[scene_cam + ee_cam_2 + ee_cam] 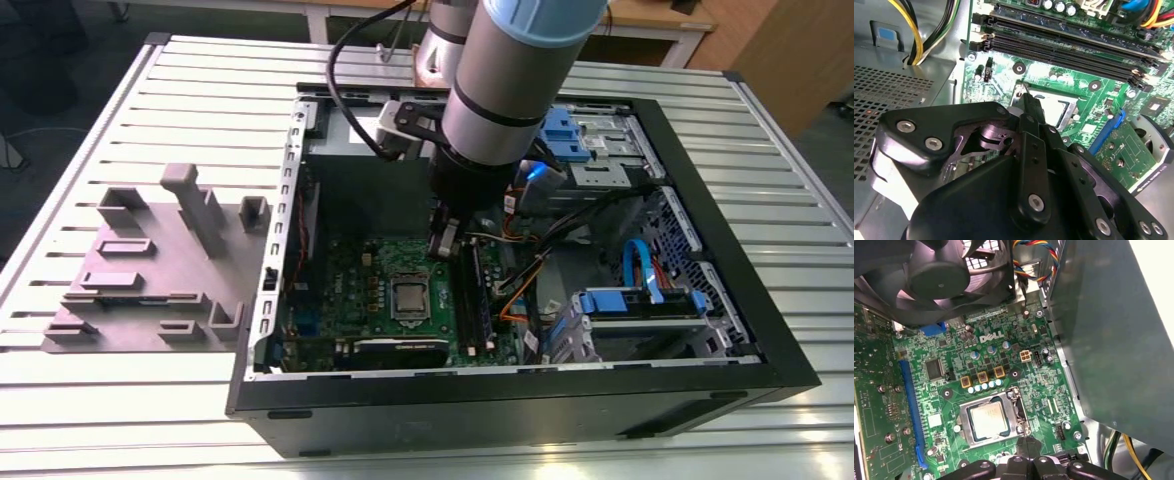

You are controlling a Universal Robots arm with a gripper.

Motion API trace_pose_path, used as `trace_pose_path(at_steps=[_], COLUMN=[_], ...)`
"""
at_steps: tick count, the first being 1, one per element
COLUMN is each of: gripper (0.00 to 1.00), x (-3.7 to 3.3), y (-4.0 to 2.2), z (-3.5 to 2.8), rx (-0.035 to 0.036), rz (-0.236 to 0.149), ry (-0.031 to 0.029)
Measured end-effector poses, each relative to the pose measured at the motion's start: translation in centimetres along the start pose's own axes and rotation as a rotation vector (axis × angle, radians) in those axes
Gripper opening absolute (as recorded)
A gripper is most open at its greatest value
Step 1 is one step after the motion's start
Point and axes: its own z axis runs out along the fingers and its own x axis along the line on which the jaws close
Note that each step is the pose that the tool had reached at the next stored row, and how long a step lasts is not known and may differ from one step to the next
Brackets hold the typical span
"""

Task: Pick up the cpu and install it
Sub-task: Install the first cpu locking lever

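step: cpu (988, 420) already seated in the socket frame (990, 422), lower centre of the first wrist view | tool (1025, 446) clenched on nothing, tips just beside the frame's edge | motherboard (387, 275) centre of the exterior view | next calls for latching the frame

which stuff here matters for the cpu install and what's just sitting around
Job: cpu lying in the socket frame on the green motherboard; gripper close above the frame's edge.

Bystanders: grey fixture block beside the case, fan, blue drive bracket.
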Motion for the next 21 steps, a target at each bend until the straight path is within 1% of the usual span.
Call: trace_pose_path(at_steps=[3,5,8,13,17,21], gripper=[0.1,0.1,0.1,0.1,0.1,0.1], x=[0.01,0.01,0.01,-0.01,-0.03,-0.04], y=[-0.05,-0.06,-0.07,-0.08,-0.16,-0.18], z=[0.37,0.48,0.48,0.58,1.17,1.85], rx=[-0.0073,-0.0112,-0.0116,-0.0115,-0.0115,-0.0129], rz=[0.0,0.0,0.0,0.0,0.0,0.001], ry=[0.0034,0.0056,0.0065,0.0058,0.0064,0.0109])
